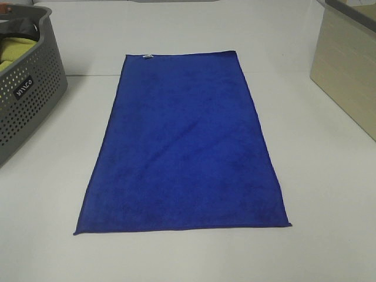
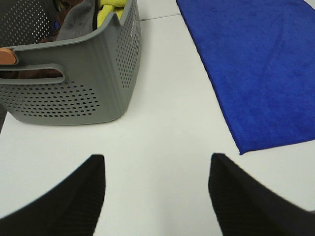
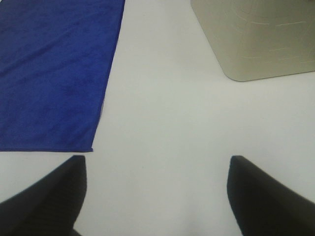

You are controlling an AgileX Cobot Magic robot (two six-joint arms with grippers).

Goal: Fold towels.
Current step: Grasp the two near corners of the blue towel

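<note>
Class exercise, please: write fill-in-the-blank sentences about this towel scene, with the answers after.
The towel lying flat on the table is ____ in colour.
In the high view, the perforated grey basket stands on the towel's ____ side.
The left pincer and right pincer both stand ____, holding nothing.
Missing words: blue; left; open.

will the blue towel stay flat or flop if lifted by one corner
The blue towel will likely flop and drape: it lies flat as thin plush cloth. It looks light, so a corner should lift easily. Pushed, it would probably bunch rather than slide across the white table.
</note>
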